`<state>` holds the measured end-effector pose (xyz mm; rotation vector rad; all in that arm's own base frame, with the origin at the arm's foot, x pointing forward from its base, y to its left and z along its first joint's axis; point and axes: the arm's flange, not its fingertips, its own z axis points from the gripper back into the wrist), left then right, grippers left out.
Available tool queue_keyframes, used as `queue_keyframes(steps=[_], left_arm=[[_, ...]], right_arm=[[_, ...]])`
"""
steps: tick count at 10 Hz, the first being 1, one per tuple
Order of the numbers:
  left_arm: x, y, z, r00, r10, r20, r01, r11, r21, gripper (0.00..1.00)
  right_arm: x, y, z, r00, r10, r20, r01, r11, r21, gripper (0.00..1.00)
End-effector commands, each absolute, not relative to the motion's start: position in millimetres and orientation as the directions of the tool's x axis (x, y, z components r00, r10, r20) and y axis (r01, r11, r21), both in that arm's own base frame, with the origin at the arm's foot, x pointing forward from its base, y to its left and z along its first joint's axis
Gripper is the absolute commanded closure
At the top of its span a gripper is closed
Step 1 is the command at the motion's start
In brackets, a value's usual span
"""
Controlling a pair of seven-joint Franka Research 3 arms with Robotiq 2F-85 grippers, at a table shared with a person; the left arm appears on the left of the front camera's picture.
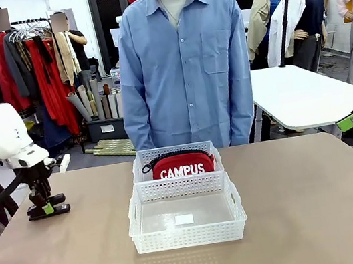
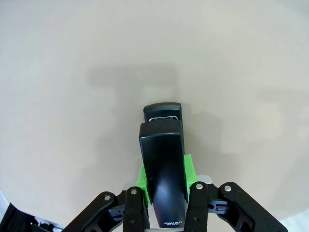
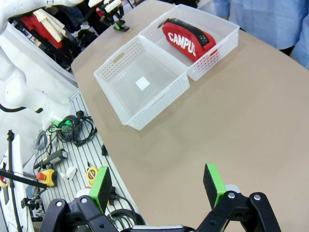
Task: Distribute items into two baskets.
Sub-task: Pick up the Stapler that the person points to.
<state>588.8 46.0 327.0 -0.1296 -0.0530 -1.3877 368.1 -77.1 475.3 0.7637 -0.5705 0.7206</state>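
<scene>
A small black stapler [image 1: 48, 209] lies low at the table's left side, and my left gripper [image 1: 45, 207] is shut on it from above. In the left wrist view the stapler [image 2: 163, 159] sits clamped between the green pads [image 2: 189, 166] of the left gripper [image 2: 164, 181]. Two white lattice baskets stand mid-table. The far basket [image 1: 142, 159] holds the red CAMPUS pouch [image 1: 182, 165]; the near basket [image 1: 189, 237] holds nothing. My right gripper [image 3: 158, 186] hangs open and empty above the table's right part, well away from the near basket [image 3: 159, 104], the far basket [image 3: 215, 60] and the pouch [image 3: 188, 38].
A person in a blue shirt [image 1: 183, 70] stands at the table's far edge, just behind the baskets. A white table [image 1: 299, 94] stands at the back right. Cables and tools [image 3: 67, 130] lie on a rack beside the table's near edge.
</scene>
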Motion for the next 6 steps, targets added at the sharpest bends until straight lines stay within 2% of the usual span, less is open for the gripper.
queue_keyframes(steps=[1,4,6], left_arm=[[601,46,364,0.275,-0.958,0.087,0.960,0.268,-0.084,0.95],[609,38,420,0.381,-0.922,0.066,0.920,0.371,-0.128,0.95],[602,22,454,0.437,-0.898,0.042,0.898,0.434,-0.066,0.95]], right_arm=[[369,-76,476,0.621,0.360,0.697,-0.757,0.506,0.413,0.00],[369,-76,476,0.621,0.360,0.697,-0.757,0.506,0.413,0.00],[369,-76,476,0.621,0.360,0.697,-0.757,0.506,0.413,0.00]])
